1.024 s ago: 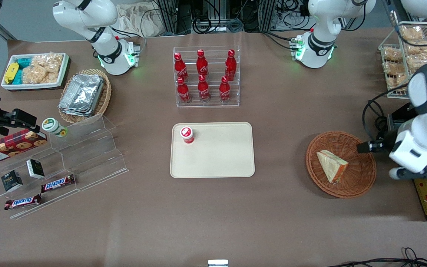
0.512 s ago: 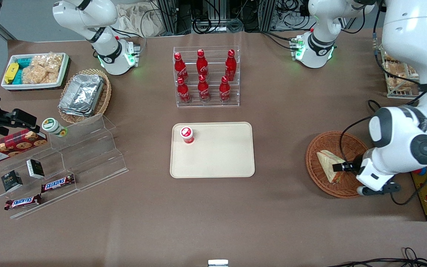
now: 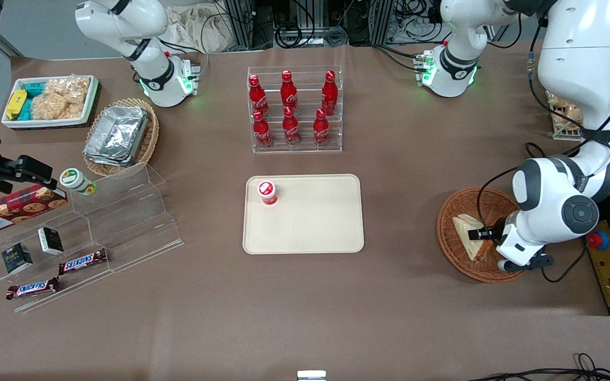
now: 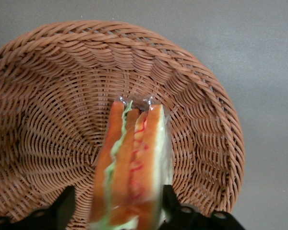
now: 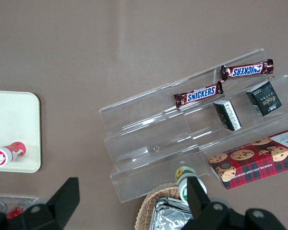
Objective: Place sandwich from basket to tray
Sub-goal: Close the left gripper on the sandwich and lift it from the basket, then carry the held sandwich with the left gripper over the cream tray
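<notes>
The gripper [image 3: 484, 233] is low inside the basket [image 3: 456, 259], and its jaws stand spread, one on each flat side of the sandwich [image 3: 466, 233]. In the wrist view the two fingers [image 4: 65, 206] are seen on either side of the wedge, close to it, but whether the pads already touch the wrap cannot be told. The sandwich [image 4: 132, 167] stands on its edge between the jaws, with the orange-red filling side turned up toward the wrist camera.

The likely risk is the wrap. It is clear and smooth, so the wedge may slip down out of the jaws when they lift, mainly if they close only on the thin upper part. A strong squeeze could instead crush the soft bread. The basket [image 4: 192, 86] is light, so it may shift if a finger catches the weave.

The tray [image 3: 315, 233] lies well apart from the jaws, toward the parked arm's end of the table. A small red-capped cup [image 3: 267, 192] stands in one corner of it; the rest of the tray is bare, so the drop place is free. Between the jaws and the tray only the basket rim has to be cleared.
</notes>
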Available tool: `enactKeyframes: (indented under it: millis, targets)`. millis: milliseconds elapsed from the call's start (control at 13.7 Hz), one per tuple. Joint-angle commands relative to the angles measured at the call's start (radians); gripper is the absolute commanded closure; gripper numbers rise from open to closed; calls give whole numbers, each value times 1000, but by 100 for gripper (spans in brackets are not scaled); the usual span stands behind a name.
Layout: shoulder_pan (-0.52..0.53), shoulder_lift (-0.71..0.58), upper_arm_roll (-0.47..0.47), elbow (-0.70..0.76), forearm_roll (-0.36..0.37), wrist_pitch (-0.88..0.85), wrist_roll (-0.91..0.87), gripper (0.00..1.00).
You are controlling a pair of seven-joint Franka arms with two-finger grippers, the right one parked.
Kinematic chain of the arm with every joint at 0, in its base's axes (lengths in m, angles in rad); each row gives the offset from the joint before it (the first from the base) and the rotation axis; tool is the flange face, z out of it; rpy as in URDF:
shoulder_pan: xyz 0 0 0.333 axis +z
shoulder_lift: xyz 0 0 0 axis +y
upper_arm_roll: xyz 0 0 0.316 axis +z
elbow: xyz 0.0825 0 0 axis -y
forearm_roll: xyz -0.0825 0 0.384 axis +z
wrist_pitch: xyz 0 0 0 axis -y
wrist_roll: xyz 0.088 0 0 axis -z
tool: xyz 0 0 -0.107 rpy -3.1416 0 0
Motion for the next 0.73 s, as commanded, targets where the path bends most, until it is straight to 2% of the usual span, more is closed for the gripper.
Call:
enactKeyframes:
  millis: [0,146,220,293,512,659]
  targets:
    - [2,-3,-3,25,-13,3,-20,69]
    - [2,-12,-3,60,-11,-5,-49,89]
    - [-2,-25,-3,82,-11,-40,-50,95]
    - [-3,-41,-5,129,-7,-115,-50,98]
    - [-20,-97,-9,277,18,-395,-46,98]
    - [-58,-158,-11,318,64,-533,-47,100]
